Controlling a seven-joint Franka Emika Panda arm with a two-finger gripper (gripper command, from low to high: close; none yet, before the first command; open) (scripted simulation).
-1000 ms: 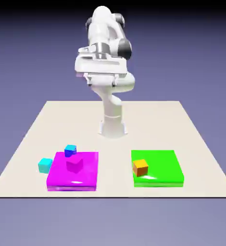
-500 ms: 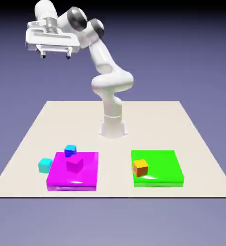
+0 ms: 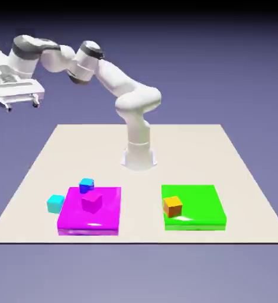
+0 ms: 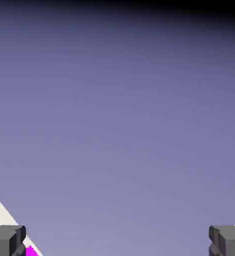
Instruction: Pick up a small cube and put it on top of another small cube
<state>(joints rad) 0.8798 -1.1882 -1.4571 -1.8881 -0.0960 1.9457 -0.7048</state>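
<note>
The arm has swung from above its base out toward nine o'clock; the gripper [image 3: 22, 105], fingers spread, now hangs beyond the counter's [image 3: 183, 154] edge.

I found no text, label, brand, number or sign to read anywhere, neither on my own white arm nor on the things below and away from my jaws. The table [image 3: 242, 177] was bare of any marking, and the plain backdrop that filled my hand view carried no writing.
</note>
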